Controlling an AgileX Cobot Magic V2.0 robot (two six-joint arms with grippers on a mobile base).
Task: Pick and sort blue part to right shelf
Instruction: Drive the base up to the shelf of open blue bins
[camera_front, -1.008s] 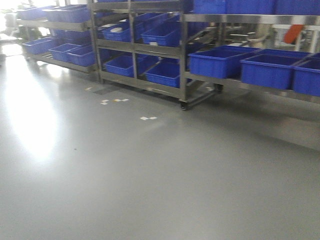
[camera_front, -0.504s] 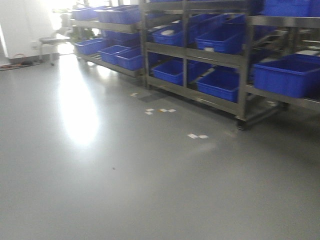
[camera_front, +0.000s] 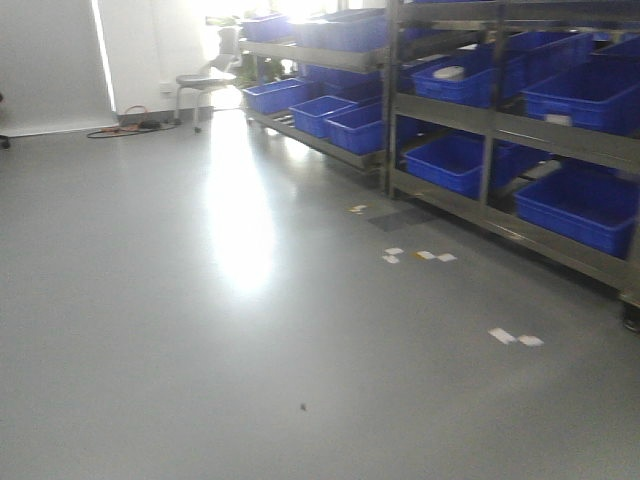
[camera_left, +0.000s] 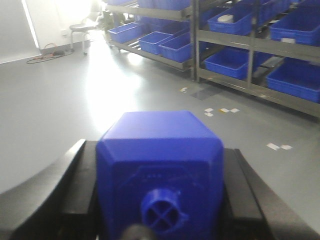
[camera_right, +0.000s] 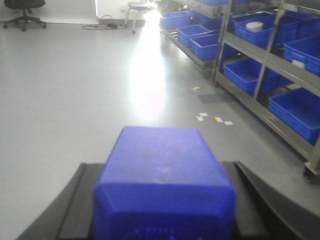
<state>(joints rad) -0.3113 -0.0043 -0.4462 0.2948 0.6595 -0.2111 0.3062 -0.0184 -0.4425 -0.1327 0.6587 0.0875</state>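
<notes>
Left gripper (camera_left: 160, 195): closed on blue part (camera_left: 160, 145), black fingers (camera_left: 75, 185) against both its sides.
Right gripper (camera_right: 162, 212): clamps second blue part (camera_right: 162, 165) likewise.
Right shelf (camera_front: 520, 128): steel rack, far right, well apart from both parts, with blue bins (camera_front: 575, 205) on its tiers.
Grey floor (camera_front: 200, 350): white tape marks (camera_front: 420, 255) near rack.

floor (camera_front: 150, 350): grey (glossy); white scraps (camera_front: 503, 336) lie on it | steel rack (camera_front: 489, 130): blue bins (camera_front: 450, 162)

Glossy grey floor (camera_front: 150, 330) with window glare, white tape scraps (camera_front: 417, 255), grey chair (camera_front: 205, 85) by the wall, what may be an orange cable (camera_front: 125, 127), black office chair (camera_right: 22, 9).
</notes>
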